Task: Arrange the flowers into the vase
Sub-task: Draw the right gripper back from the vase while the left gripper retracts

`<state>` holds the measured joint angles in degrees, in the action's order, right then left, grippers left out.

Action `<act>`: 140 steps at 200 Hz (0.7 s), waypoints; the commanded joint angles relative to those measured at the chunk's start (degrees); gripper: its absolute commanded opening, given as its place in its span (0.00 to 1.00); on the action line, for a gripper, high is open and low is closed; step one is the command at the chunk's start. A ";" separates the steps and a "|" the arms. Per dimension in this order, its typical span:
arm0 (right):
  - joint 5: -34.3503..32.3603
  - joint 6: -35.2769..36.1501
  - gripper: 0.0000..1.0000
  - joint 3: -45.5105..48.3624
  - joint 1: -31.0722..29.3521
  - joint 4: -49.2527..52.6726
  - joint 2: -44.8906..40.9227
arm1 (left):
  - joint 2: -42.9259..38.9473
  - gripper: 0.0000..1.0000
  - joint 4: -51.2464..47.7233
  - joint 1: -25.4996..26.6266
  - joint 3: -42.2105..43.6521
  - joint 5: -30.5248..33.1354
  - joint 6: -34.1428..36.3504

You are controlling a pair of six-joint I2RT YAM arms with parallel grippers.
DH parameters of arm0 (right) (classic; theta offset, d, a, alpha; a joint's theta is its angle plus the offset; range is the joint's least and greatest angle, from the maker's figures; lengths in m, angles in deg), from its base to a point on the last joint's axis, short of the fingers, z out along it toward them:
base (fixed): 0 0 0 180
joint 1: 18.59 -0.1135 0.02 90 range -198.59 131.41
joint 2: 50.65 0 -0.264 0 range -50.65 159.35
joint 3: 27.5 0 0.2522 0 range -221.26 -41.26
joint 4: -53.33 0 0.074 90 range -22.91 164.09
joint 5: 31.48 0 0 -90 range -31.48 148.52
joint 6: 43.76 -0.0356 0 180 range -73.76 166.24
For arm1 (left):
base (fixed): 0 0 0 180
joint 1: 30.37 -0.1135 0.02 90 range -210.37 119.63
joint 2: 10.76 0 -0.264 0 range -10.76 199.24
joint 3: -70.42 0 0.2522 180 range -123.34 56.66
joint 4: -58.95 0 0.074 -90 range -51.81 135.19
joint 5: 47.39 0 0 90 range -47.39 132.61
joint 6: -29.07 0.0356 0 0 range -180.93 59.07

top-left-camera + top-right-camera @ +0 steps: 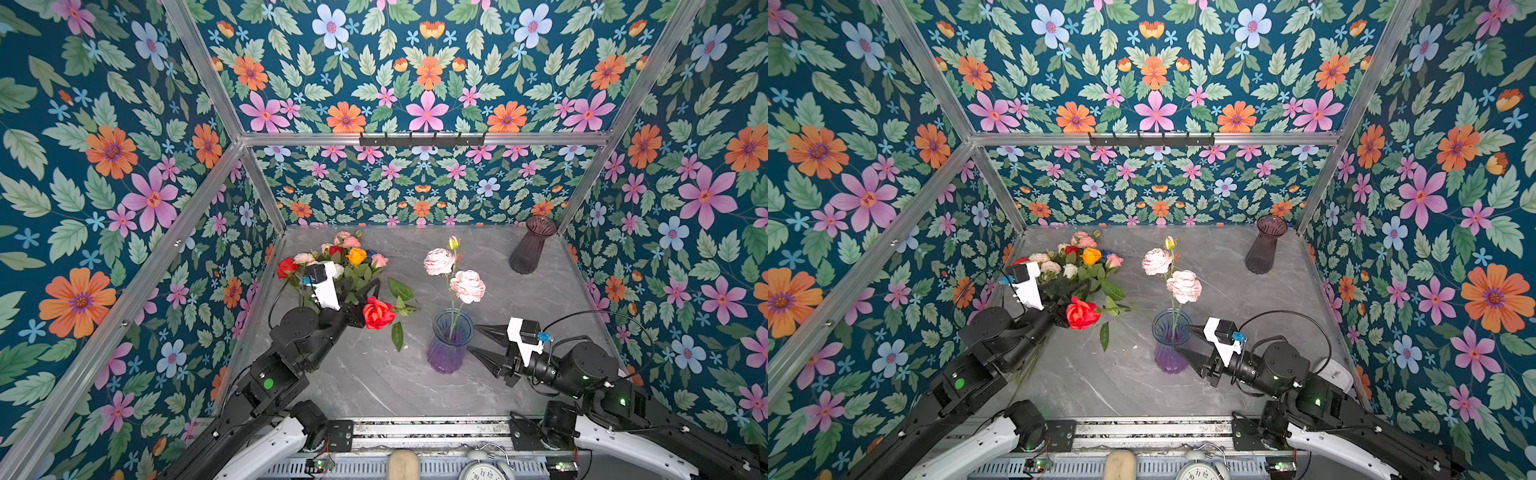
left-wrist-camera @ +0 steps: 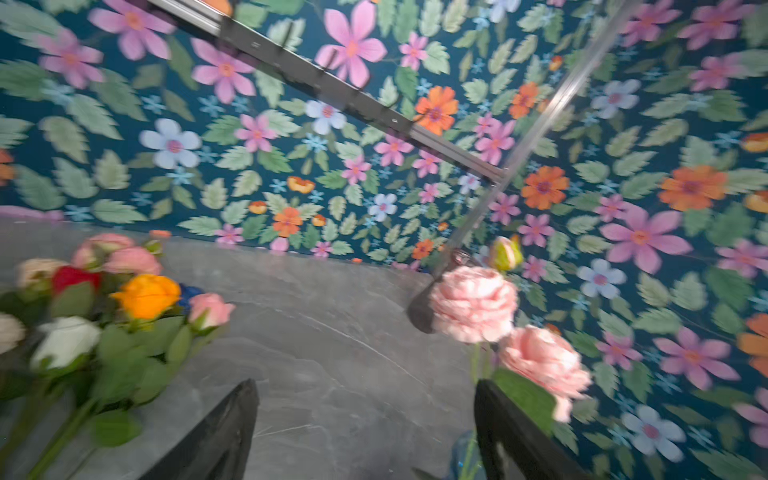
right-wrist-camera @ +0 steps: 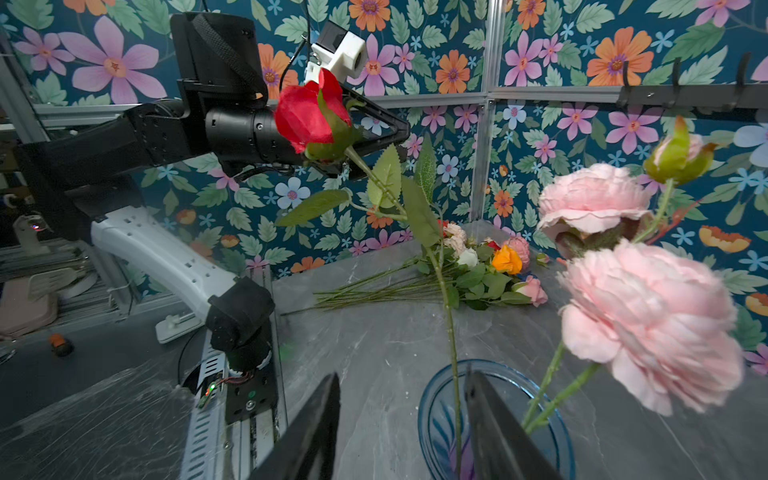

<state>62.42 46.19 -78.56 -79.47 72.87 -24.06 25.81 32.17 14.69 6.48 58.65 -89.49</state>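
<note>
The blue-and-purple glass vase (image 1: 451,345) (image 3: 440,399) stands mid-table and holds a stem with two pink peonies (image 1: 467,286) (image 3: 648,324). A red rose (image 1: 378,312) (image 3: 311,112) leans left, and its stem runs down into the vase. My right gripper (image 1: 471,337) (image 3: 402,376) is open at the vase's right rim; there is nothing between its fingers. My left gripper (image 1: 374,297) (image 2: 365,384) is open by the rose's bloom with nothing between its fingers. The other flowers (image 1: 336,257) (image 2: 104,299) lie in a pile at the back left.
A dark purple vase (image 1: 530,245) stands in the back right corner. Flowered walls with aluminium posts close in three sides, and a hook rail (image 1: 422,139) hangs on the back wall. A clock (image 1: 484,469) sits below the front edge.
</note>
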 commanded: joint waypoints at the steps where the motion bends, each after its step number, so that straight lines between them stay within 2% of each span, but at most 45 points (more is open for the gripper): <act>1: 3.03 -2.43 0.50 -2.56 -0.03 4.64 1.48 | 2.65 0.84 -9.00 -0.02 -3.53 7.97 -0.13; 21: 2.69 -4.93 0.50 -6.21 -0.03 8.23 3.94 | 9.56 0.84 -15.56 -0.28 -8.95 7.33 -0.21; 37: 2.40 -7.12 0.48 -8.38 -0.02 10.62 5.51 | 13.80 0.84 -17.31 -2.54 -10.03 5.61 -0.28; 47: 2.34 -8.84 0.48 -9.37 -0.03 11.69 6.45 | 15.42 0.84 -17.26 -6.14 -9.59 2.10 -0.40; 77: 4.22 -11.81 0.47 -11.84 -0.03 15.87 8.10 | 18.28 0.79 -11.86 -23.19 -4.67 -14.04 -1.20; 93: 4.00 -11.88 0.47 -13.30 -0.03 18.97 8.74 | 20.29 0.79 -8.72 -27.92 -2.20 -19.10 -2.47; 114: 0.41 -11.78 0.47 -16.32 -0.03 24.25 10.50 | 24.45 0.80 -4.85 -33.11 1.18 -27.99 -5.35; 125: -2.21 -11.53 0.46 -18.02 -0.03 26.81 12.02 | 26.87 0.79 -3.97 -35.34 2.61 -29.40 -5.57; 140: -3.52 -10.30 0.46 -20.14 -0.03 28.89 14.03 | 29.11 0.79 -4.28 -38.08 4.11 -26.27 -4.27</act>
<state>62.99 35.30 -96.26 -79.47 96.22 -12.12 52.54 25.16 -20.33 8.91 35.85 -93.73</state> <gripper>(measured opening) 0.458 0.782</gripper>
